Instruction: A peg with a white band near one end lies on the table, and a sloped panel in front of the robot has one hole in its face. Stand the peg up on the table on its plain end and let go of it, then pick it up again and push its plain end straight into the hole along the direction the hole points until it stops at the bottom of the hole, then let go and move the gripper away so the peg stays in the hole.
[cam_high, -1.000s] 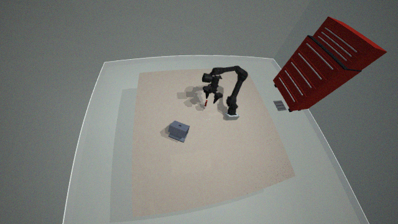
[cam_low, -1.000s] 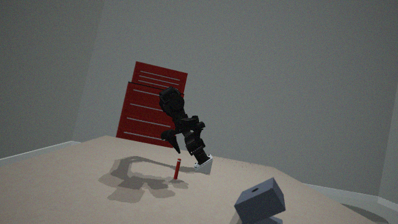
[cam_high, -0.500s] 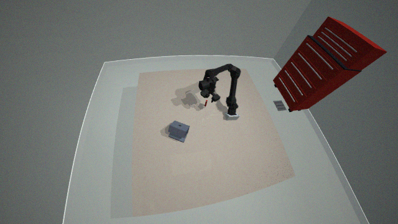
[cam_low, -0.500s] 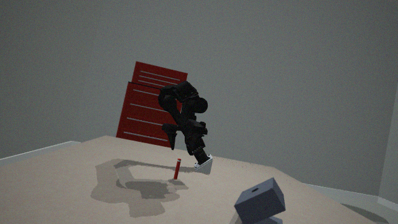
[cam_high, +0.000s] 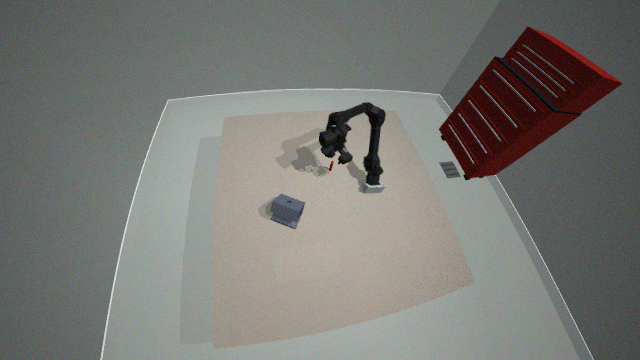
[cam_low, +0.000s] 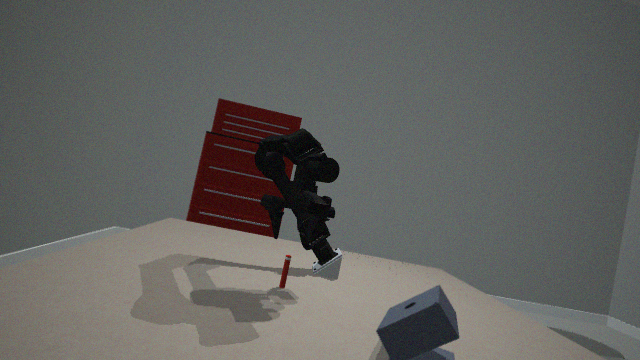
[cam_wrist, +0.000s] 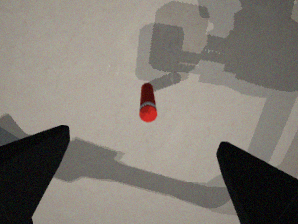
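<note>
The red peg (cam_high: 331, 166) (cam_low: 285, 271) (cam_wrist: 147, 94) stands upright on the table on its plain end, with its white band near the top. My gripper (cam_high: 336, 157) (cam_wrist: 146, 141) is wide open and empty above the table near the peg. In the wrist view the peg shows between and a little beyond the two fingertips, touching neither. The blue-grey block with the sloped panel (cam_high: 283, 208) (cam_low: 425, 325) has one dark hole (cam_high: 289, 202) (cam_low: 410, 305) in its face, and the hole is empty. The block is out of the wrist view.
The arm's pale base (cam_high: 374, 188) (cam_low: 332, 270) is on the table (cam_high: 325, 290) (cam_low: 90, 270). The arm's shadows lie around the peg. A red tool cabinet (cam_high: 505, 110) (cam_low: 240, 175) stands beyond the table, behind the arm in the exterior view.
</note>
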